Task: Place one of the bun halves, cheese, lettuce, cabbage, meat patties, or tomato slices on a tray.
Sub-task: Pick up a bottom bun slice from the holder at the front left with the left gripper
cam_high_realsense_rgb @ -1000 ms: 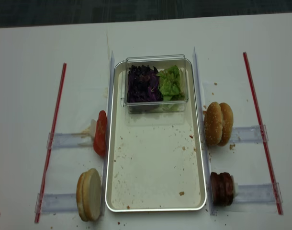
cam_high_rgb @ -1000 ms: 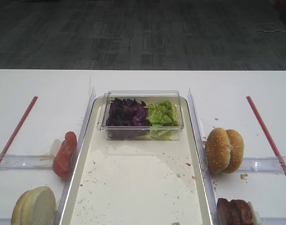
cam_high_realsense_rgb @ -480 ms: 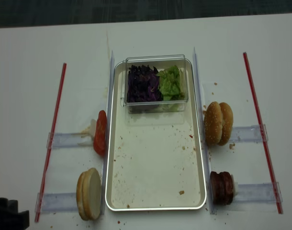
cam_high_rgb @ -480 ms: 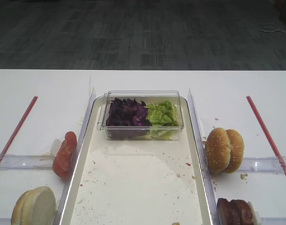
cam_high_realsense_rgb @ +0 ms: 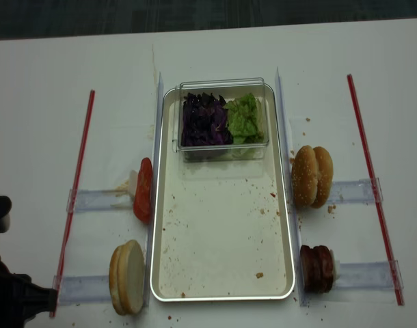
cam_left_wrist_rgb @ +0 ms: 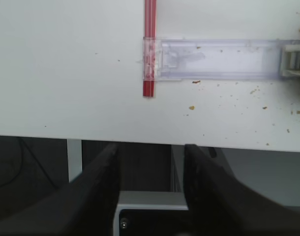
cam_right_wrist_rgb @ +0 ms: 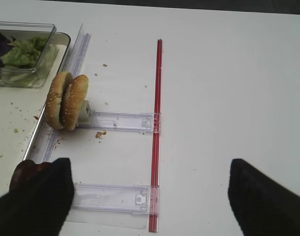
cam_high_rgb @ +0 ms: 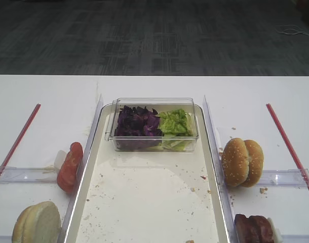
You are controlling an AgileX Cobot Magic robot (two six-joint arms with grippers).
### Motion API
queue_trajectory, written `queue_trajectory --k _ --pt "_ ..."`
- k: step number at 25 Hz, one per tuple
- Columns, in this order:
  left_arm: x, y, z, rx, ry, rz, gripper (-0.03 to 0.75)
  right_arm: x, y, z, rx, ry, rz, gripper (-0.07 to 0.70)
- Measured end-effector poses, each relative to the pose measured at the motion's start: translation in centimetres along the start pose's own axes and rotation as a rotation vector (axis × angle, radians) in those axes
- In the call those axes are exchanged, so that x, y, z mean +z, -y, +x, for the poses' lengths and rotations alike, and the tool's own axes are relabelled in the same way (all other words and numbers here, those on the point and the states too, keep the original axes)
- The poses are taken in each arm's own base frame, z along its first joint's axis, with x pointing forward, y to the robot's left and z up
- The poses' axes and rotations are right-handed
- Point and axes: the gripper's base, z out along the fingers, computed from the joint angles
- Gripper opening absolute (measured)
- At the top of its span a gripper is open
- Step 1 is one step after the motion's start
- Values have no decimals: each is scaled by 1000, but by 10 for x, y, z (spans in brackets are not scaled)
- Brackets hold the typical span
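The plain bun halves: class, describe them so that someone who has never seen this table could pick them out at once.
Start at the long metal tray in the middle of the white table. Just outside its near left corner, the bun halves stand on edge as a pair against a clear plastic rail. They are pale cream and seedless, unlike the browner sesame-seeded buns across the tray and the tomato slices farther back on their side.

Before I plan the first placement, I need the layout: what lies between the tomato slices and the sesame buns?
The tray lies between the tomato slices and the sesame buns; that stretch of its floor holds only crumbs, seen in both high views.
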Motion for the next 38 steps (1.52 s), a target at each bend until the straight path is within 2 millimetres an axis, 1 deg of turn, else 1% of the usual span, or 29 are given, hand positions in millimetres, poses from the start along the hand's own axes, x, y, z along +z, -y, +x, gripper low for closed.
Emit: queue_trajectory --k 11,17,21,26,30,35,38 --pt "-2 11 -5 -18 46 125 312 0 0 0 4 0 0 664" --pt "-16 16 -15 -33 107 193 312 0 0 0 4 2 0 664" --pt "-22 23 -18 -5 127 228 312 0 0 0 4 2 0 664" --pt "-18 38 -22 35 85 276 312 0 0 0 4 2 0 664" --pt "-11 57 -28 51 41 300 312 0 0 0 4 2 0 664" --pt "-13 83 -39 95 42 328 312 0 0 0 4 2 0 664" --pt "-14 95 -44 111 32 322 312 0 0 0 4 2 0 664"
